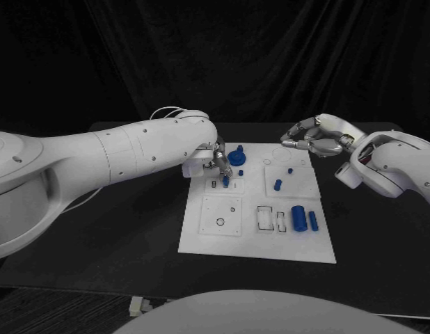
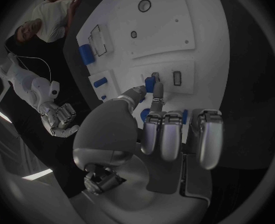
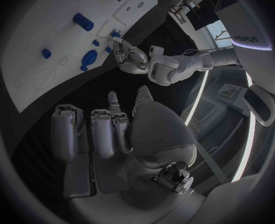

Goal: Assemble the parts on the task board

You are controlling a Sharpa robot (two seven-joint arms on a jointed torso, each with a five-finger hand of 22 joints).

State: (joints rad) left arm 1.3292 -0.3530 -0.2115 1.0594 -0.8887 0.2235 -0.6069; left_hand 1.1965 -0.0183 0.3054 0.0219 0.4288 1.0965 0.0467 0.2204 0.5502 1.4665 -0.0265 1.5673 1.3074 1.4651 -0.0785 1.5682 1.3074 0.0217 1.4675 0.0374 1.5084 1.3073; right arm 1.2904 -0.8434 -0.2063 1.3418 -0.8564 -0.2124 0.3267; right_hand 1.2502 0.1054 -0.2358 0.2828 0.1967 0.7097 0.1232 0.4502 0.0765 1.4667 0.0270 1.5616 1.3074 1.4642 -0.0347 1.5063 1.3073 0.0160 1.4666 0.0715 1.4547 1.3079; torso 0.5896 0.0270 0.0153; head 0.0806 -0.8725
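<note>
Hands first: our left hand [image 1: 215, 161] pinches a small blue peg [image 2: 151, 82] over the flat white task board [image 1: 258, 245]; right hand [image 1: 315, 138], fingers curled on nothing, hovers beside it. "sharpa" printed on arm.

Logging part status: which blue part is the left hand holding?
The small blue part pinched by the left hand at the board's far-left corner; the others lie free.
</note>
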